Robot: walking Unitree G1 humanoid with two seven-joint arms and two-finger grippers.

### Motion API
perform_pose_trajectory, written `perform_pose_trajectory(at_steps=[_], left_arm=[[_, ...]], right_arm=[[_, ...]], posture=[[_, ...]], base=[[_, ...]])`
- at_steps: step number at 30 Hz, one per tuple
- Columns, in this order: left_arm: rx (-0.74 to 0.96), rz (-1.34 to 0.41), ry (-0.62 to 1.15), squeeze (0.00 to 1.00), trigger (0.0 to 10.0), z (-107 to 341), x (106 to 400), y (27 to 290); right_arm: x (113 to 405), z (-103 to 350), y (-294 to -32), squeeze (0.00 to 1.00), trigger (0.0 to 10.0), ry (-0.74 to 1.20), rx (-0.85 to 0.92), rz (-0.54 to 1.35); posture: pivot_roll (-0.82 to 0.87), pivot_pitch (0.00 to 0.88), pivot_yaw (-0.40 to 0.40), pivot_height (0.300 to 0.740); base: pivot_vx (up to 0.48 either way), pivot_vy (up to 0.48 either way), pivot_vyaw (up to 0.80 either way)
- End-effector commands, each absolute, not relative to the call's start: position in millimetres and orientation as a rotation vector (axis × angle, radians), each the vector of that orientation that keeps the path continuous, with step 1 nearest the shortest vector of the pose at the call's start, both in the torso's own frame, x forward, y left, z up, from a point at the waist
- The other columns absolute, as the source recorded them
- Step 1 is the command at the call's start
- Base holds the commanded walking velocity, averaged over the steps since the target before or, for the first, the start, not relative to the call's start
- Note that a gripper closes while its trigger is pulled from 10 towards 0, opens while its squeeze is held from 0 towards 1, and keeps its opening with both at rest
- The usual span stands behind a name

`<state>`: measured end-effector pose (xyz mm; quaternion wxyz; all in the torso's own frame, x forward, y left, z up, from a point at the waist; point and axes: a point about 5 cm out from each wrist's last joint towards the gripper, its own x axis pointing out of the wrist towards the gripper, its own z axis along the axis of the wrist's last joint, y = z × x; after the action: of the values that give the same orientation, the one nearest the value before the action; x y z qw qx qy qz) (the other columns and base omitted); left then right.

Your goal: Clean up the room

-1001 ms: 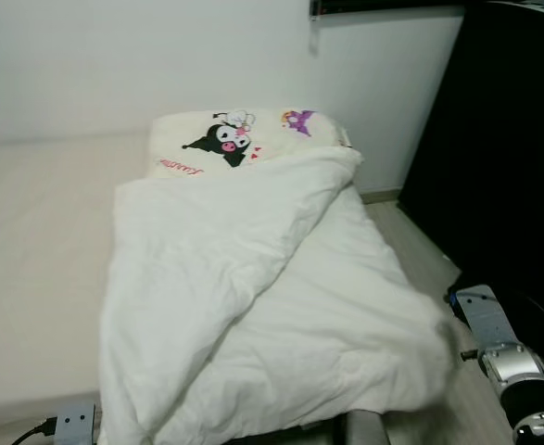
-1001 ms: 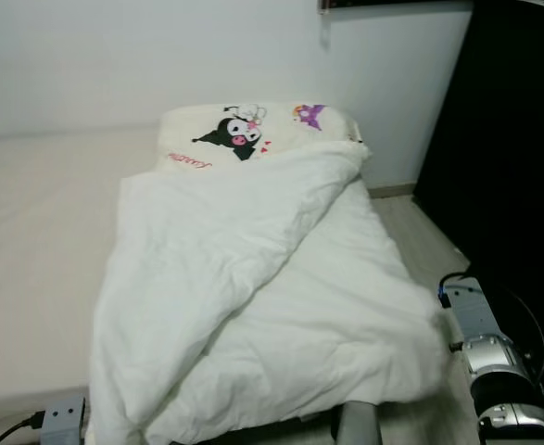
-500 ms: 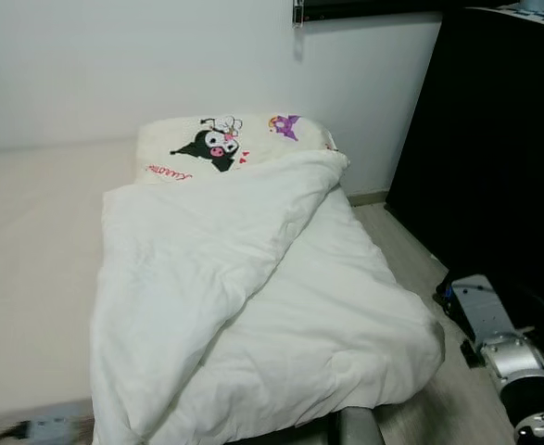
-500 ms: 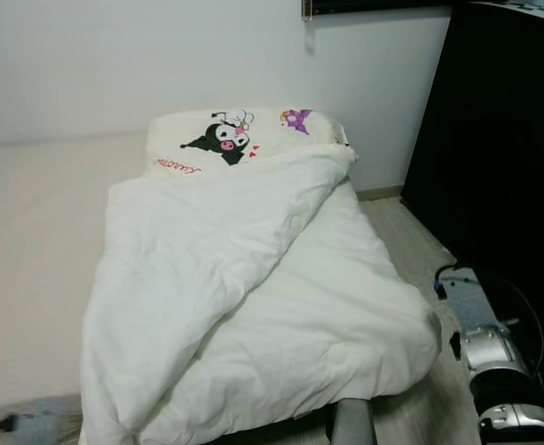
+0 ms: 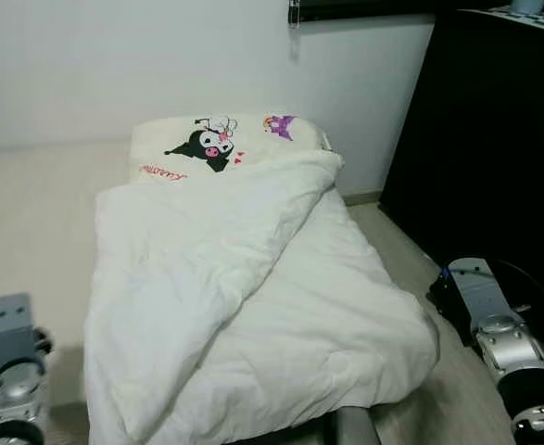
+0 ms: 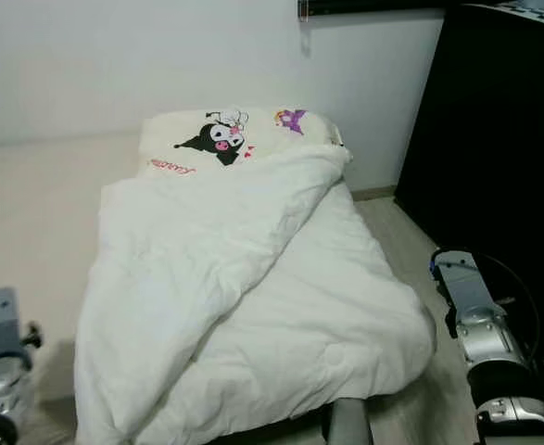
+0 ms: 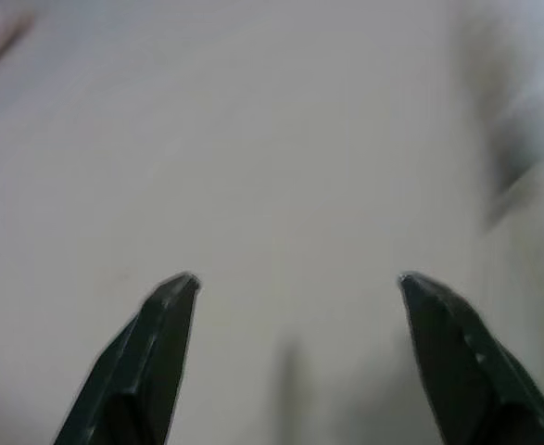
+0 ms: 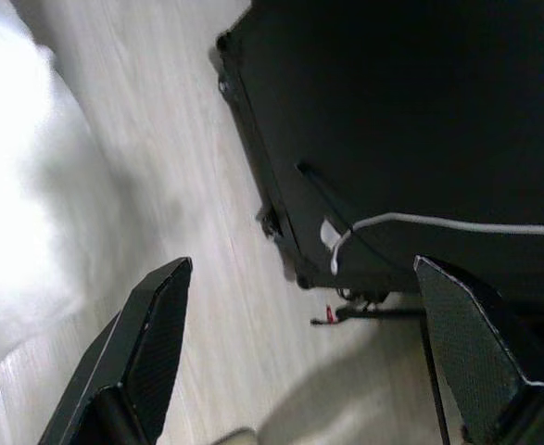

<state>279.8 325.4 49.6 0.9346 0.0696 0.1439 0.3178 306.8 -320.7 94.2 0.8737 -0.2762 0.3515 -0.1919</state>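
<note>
Presently: folded white duvet (image 5: 253,297) at 12 o'clock, between left gripper (image 7: 290,287) and right gripper (image 8: 299,278); both jaws apart, empty.

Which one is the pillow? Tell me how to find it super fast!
Look at the bed along the white wall. At its far end, just past the top edge of the rumpled white duvet, lies the pillow. It alone has pictures: a black-and-white cartoon character, a small purple figure and red writing.

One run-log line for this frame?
scene: rumpled white duvet on mattress, cartoon pillow at head | left pincer: open, above mattress | right pincer: open, above floor
</note>
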Motion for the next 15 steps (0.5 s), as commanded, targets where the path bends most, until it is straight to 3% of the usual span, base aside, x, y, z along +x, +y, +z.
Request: perform_pose_trajectory(at_steps=[1,4,6,7,9,15], left_arm=[[0.035,0.555,0.118,0.00,10.0,79,304,317],[-0.037,0.481,0.028,0.00,10.0,96,319,308],[-0.180,0.334,-0.038,0.00,10.0,113,341,285],[-0.180,0.334,-0.038,0.00,10.0,113,341,285],[-0.346,0.272,-0.003,0.00,10.0,108,351,263],[-0.382,0.357,0.079,0.00,10.0,95,350,256]], right_arm=[[311,96,-313,0.91,10.0,0.684,-0.571,-0.381],[312,95,-310,0.84,10.0,0.674,-0.571,-0.372],[315,94,-304,0.73,10.0,0.657,-0.568,-0.347],[315,94,-304,0.73,10.0,0.657,-0.568,-0.347],[316,93,-294,0.70,10.0,0.638,-0.564,-0.314],[315,86,-271,0.66,10.0,0.619,-0.534,-0.224]], posture=[[-0.14,0.058,0.015,0.560],[-0.13,0.059,0.016,0.560],[-0.14,0.065,0.023,0.560],[-0.14,0.065,0.023,0.560],[-0.15,0.074,0.025,0.560],[-0.18,0.102,0.026,0.560]], base=[[0.000,0.000,0.00],[0.000,0.000,0.00],[0.000,0.000,0.00],[0.000,0.000,0.00],[0.000,0.000,0.00],[0.000,0.000,0.00]])
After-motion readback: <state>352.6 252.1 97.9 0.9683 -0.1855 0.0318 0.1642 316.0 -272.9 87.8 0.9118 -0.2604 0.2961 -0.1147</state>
